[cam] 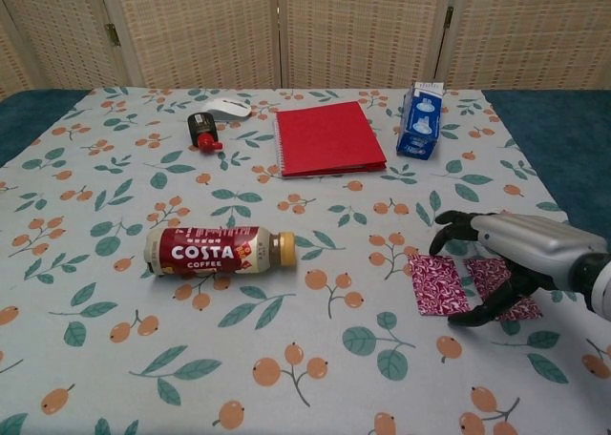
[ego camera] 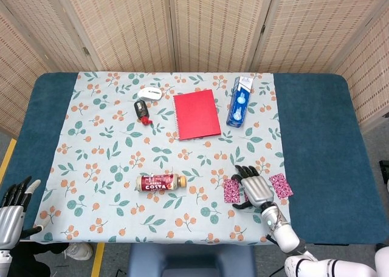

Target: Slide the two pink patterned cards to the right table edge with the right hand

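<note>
Right hand (ego camera: 255, 187) sits low over the near right part of the desk (ego camera: 316, 137), fingers spread and arched, holding nothing; fingertips (cam: 449, 223) point left, thumb curls down beside the cards. Under and between its fingers in the chest view lie two pink patterned cards: left card (cam: 437, 283) flat on the floral cloth (ego camera: 109, 161), just left of the palm, and middle card (cam: 496, 275) mostly covered by the hand. Whether the fingers actually press either card cannot be told. Head view shows a further pink card (ego camera: 280, 185) just right of the hand, tilted, near the cloth's right border.

Left hand (ego camera: 13, 207) is at the near left corner off the cloth, fingers apart, empty.

Coffee bottle (cam: 218, 250) lies on its side left of the cards, cap toward them. Far side: red notebook (ego camera: 196, 113), blue carton (ego camera: 240, 101) right of it, white mouse (ego camera: 149, 93) and a small black and red item (ego camera: 141, 111) left of it.
</note>
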Robot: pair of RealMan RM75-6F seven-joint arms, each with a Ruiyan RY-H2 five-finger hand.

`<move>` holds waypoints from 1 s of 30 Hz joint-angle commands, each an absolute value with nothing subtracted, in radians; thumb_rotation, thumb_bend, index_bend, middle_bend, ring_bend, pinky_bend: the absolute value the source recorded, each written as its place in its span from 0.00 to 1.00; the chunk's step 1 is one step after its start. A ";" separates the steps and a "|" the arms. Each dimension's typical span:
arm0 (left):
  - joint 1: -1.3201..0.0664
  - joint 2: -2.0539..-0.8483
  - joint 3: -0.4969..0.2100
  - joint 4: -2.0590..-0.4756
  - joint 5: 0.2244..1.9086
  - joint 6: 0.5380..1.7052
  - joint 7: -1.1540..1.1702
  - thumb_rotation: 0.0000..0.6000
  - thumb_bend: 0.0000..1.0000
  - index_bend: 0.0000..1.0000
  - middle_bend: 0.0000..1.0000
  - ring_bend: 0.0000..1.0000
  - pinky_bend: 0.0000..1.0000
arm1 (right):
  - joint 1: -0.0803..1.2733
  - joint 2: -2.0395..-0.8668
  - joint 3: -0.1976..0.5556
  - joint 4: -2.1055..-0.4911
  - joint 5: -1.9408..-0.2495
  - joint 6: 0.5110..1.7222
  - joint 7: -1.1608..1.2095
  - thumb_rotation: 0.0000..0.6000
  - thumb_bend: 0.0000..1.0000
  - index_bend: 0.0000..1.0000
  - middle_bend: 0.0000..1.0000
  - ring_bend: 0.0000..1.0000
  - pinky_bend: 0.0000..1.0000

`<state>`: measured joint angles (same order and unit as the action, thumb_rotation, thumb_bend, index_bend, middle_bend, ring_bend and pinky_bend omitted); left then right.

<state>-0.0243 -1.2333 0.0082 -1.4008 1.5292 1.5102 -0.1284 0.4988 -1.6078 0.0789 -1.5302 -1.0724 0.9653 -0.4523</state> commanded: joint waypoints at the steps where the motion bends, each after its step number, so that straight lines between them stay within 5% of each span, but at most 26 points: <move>1: -0.023 -1.234 0.008 -1.397 1.528 1.511 -0.132 1.00 0.25 0.12 0.00 0.08 0.00 | 0.504 -1.614 0.081 -1.526 -1.065 0.967 -0.460 0.74 0.18 0.22 0.06 0.00 0.00; 13: -0.024 -1.237 0.008 -1.393 1.528 1.507 -0.133 1.00 0.25 0.12 0.00 0.08 0.00 | 0.519 -1.622 0.074 -1.513 -1.046 0.964 -0.460 0.76 0.18 0.23 0.06 0.00 0.00; 17: -0.024 -1.237 0.009 -1.394 1.528 1.506 -0.132 1.00 0.25 0.12 0.00 0.08 0.00 | 0.520 -1.621 0.069 -1.511 -1.047 0.967 -0.458 0.87 0.18 0.31 0.06 0.00 0.00; 21: -0.023 -1.236 0.009 -1.396 1.529 1.507 -0.131 1.00 0.25 0.12 0.00 0.08 0.00 | 0.517 -1.608 0.066 -1.520 -1.069 0.975 -0.437 0.88 0.18 0.32 0.07 0.00 0.00; 30: -0.023 -1.228 0.007 -1.410 1.531 1.511 -0.121 1.00 0.25 0.12 0.00 0.08 0.00 | 0.495 -1.468 0.055 -1.612 -1.167 1.026 -0.379 0.88 0.18 0.32 0.07 0.00 0.00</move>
<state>-0.0232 -1.2287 0.0074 -1.4094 1.5310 1.5107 -0.1221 0.5049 -1.5122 0.0595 -1.5811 -1.1388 1.0064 -0.3954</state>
